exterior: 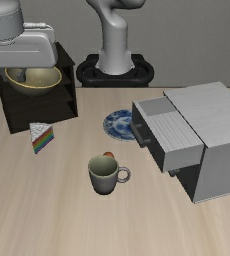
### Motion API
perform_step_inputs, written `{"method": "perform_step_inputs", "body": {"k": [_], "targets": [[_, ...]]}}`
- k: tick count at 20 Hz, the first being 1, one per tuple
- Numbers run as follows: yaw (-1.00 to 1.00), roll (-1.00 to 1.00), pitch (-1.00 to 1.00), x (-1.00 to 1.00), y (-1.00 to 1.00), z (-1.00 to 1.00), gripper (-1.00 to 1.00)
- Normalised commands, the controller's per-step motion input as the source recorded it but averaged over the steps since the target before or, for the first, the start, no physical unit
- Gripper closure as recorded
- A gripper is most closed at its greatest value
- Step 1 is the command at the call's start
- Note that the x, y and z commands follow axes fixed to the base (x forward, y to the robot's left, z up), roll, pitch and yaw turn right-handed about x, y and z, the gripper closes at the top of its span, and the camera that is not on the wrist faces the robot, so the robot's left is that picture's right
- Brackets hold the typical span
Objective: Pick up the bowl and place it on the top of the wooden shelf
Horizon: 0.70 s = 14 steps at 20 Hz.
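Note:
The bowl, cream outside and light olive-tan inside, sits over the top of the dark wooden shelf at the exterior view's upper left. I cannot tell whether it rests on the shelf or hangs just above it. My gripper is over the bowl, slightly left of its middle. Its grey-and-white hand covers part of the bowl.
A rainbow cake slice lies in front of the shelf. A grey-green mug stands at centre, and a blue patterned plate lies behind it. A grey cabinet with its upper drawer pulled out fills the right.

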Motion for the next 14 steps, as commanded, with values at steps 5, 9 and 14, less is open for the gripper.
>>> {"method": "perform_step_inputs", "body": {"k": [5,9,14], "targets": [[0.00,0.00,0.00,-1.00,0.00,0.00,1.00],[0.00,0.00,0.00,-1.00,0.00,0.00,1.00],[0.00,0.00,0.00,-1.00,0.00,0.00,1.00]]}}
